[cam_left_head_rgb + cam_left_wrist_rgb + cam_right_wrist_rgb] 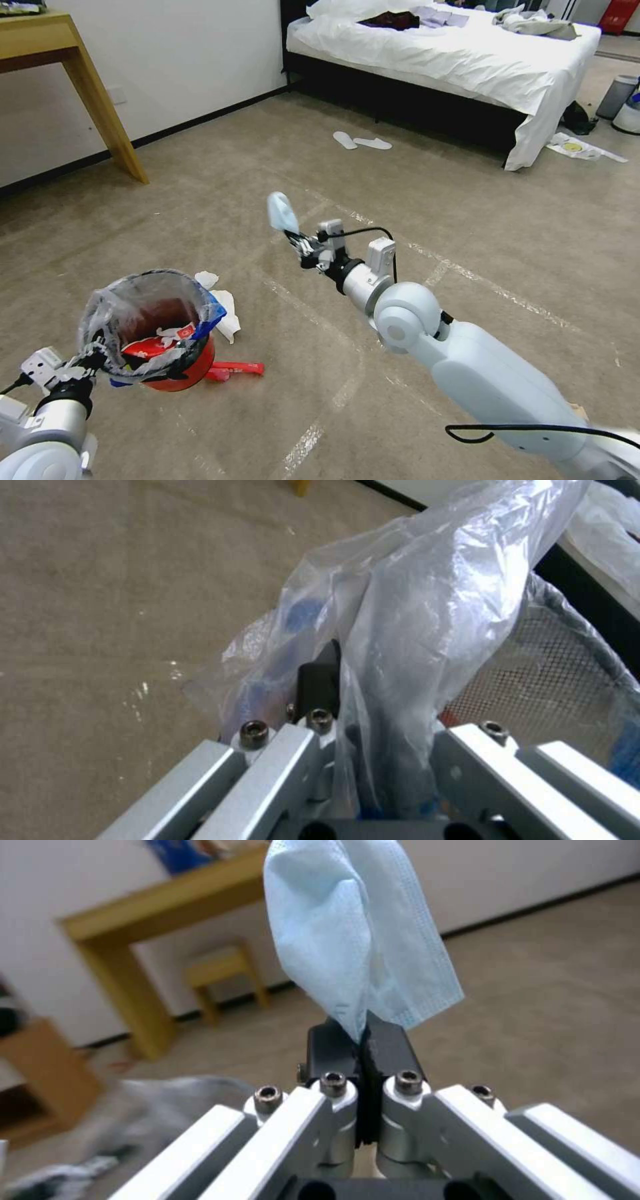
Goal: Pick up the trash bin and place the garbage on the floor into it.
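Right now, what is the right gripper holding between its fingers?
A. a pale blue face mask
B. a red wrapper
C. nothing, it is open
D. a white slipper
A: the right gripper is shut on the pale blue face mask, lifted above the floor, while the left gripper holds the trash bin by its bag-lined rim.

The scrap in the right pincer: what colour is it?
Pale blue scrap, clearest in the right wrist view.
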